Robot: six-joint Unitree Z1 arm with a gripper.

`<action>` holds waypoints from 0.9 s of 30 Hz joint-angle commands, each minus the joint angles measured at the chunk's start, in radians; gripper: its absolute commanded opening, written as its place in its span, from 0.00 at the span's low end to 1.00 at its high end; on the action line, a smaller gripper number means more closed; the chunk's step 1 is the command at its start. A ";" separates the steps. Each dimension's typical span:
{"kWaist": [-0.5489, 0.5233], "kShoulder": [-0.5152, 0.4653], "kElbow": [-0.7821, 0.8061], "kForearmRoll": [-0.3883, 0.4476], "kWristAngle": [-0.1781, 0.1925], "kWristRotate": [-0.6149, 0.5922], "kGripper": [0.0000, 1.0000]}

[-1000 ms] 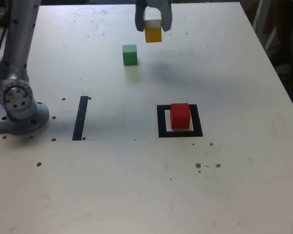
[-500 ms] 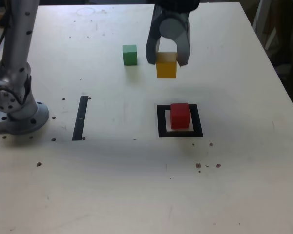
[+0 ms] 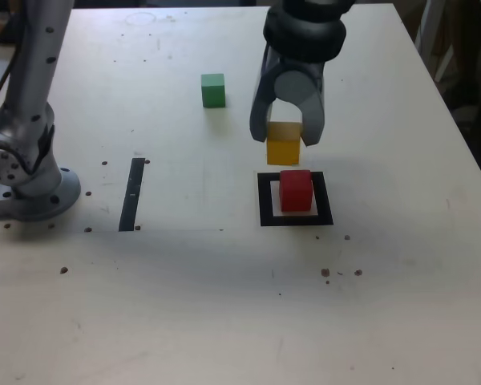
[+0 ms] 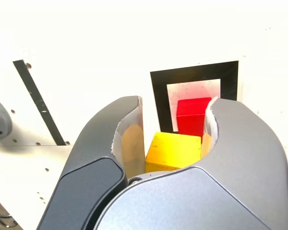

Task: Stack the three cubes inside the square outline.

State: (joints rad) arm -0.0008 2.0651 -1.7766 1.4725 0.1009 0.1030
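No text, labels, brands, numbers or signs are showing legibly in either the exterior or the wrist view.

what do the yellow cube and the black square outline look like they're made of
The yellow cube looks like painted wood or plastic: flat even colour, crisp edges, a smooth face; which one is unclear. The square outline looks like matte black tape: dark strips lying flat on the tabletop, with no visible thickness, though paint is possible.
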 commanded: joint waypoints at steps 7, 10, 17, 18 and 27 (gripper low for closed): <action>-0.002 0.041 -0.005 -0.034 -0.021 -0.001 0.32; -0.002 0.049 -0.004 -0.040 -0.027 0.000 0.32; -0.002 0.063 -0.002 -0.049 -0.029 0.002 0.32; -0.002 0.065 -0.002 -0.049 -0.029 0.003 0.32; -0.002 0.074 0.009 -0.065 -0.029 0.011 0.48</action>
State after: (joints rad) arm -0.0011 2.1336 -1.7698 1.4113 0.0727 0.1113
